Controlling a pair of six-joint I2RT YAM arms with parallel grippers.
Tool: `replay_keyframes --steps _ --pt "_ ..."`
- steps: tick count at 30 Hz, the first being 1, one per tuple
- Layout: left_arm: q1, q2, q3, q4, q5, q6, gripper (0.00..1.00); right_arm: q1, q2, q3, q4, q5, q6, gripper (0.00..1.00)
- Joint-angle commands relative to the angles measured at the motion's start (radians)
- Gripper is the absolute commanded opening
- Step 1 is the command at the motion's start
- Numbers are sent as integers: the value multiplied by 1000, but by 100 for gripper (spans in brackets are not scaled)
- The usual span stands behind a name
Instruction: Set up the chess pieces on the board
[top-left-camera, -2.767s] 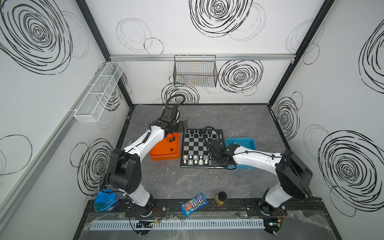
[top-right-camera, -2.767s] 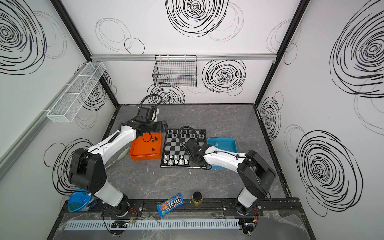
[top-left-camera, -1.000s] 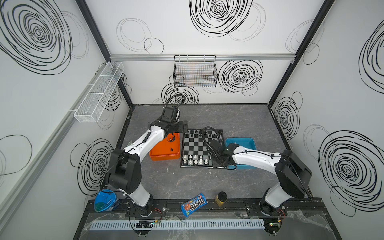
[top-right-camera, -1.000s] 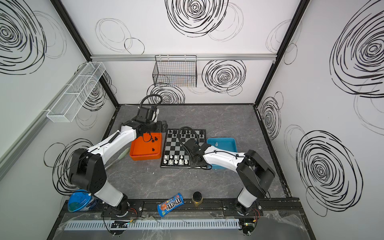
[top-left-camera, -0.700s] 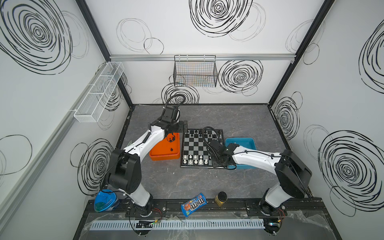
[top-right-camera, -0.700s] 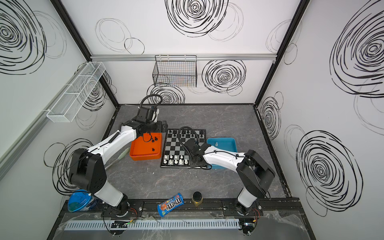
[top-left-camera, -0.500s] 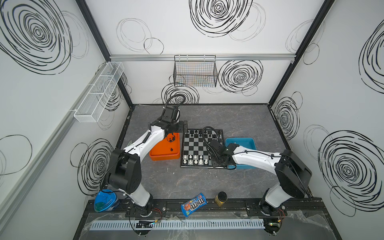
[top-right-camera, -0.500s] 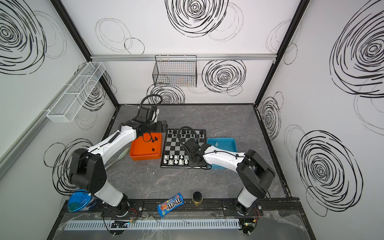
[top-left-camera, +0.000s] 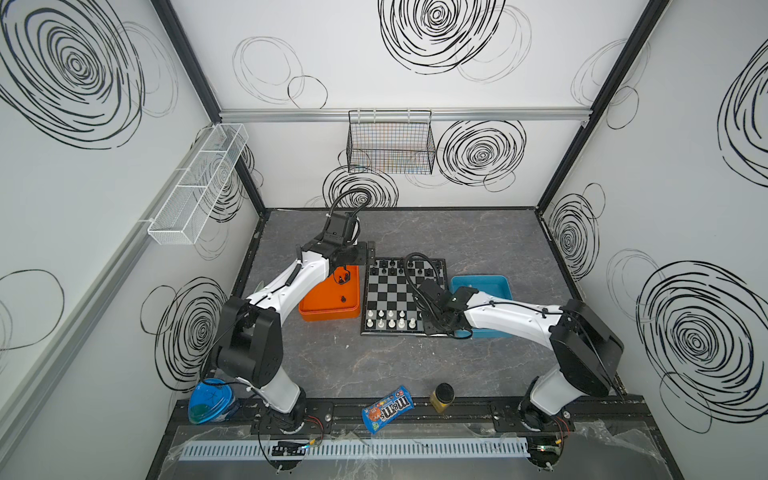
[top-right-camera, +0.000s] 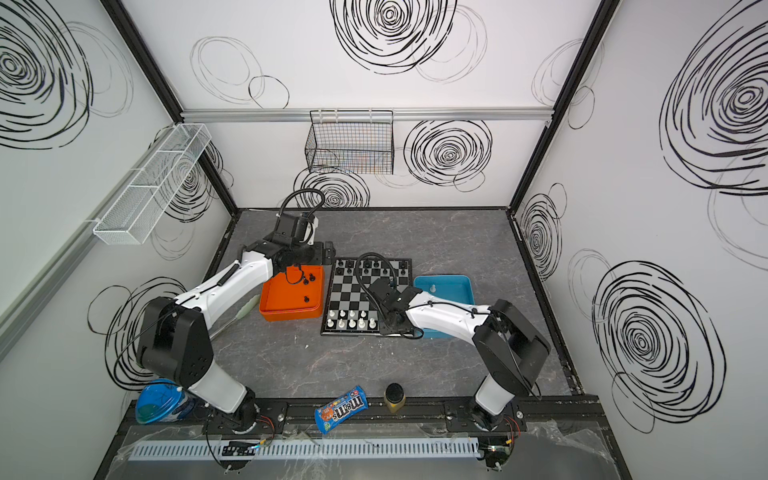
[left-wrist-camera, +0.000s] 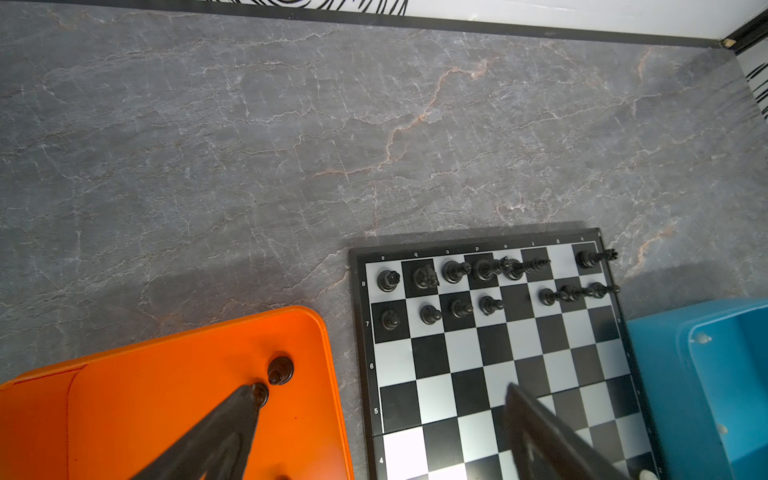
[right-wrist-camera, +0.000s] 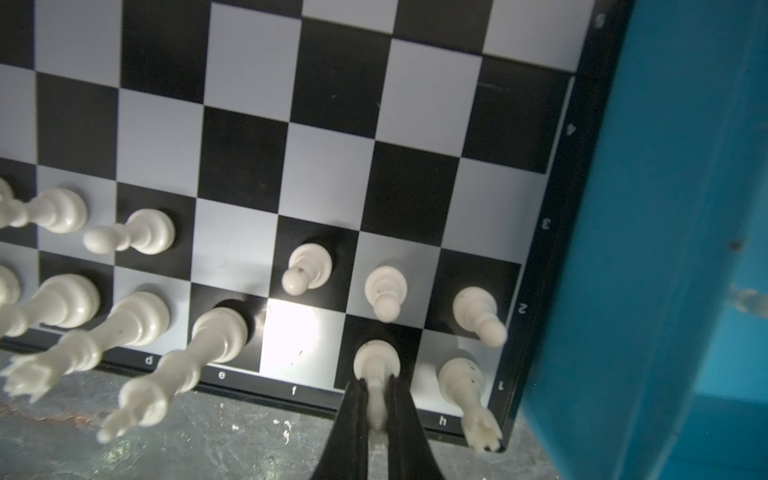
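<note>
Right wrist, white piece (right-wrist-camera: 376, 360) nipped betw fingers (right-wrist-camera: 354, 424); base on board (right-wrist-camera: 245, 158)

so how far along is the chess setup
Done: most black pieces and white pieces stand in rows on the board. In hand: the right gripper is shut on a white piece at g1. Remaining: three spare black pieces in the orange tray, at least one stray white in the blue tray; left gripper open.

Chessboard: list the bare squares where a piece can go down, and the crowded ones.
Bare: the four middle rows of the board; f1, between the white king and the white piece in the right tool; e2; e7, f8 and g8. Crowded: the rest of both end rows.
</note>
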Motion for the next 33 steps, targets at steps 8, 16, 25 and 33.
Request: replay_keyframes --steps 8,16,25,33 --pt "-7 11 14 5 -3 -2 96 5 12 9 -39 22 8 10" --pt "-8 11 14 5 -1 -2 96 6 11 10 -41 22 11 10" --pt "-8 11 13 5 -2 -2 96 6 2 17 -45 26 10 16" --pt "-8 12 13 5 -3 -2 96 7 -3 23 -45 25 11 18"
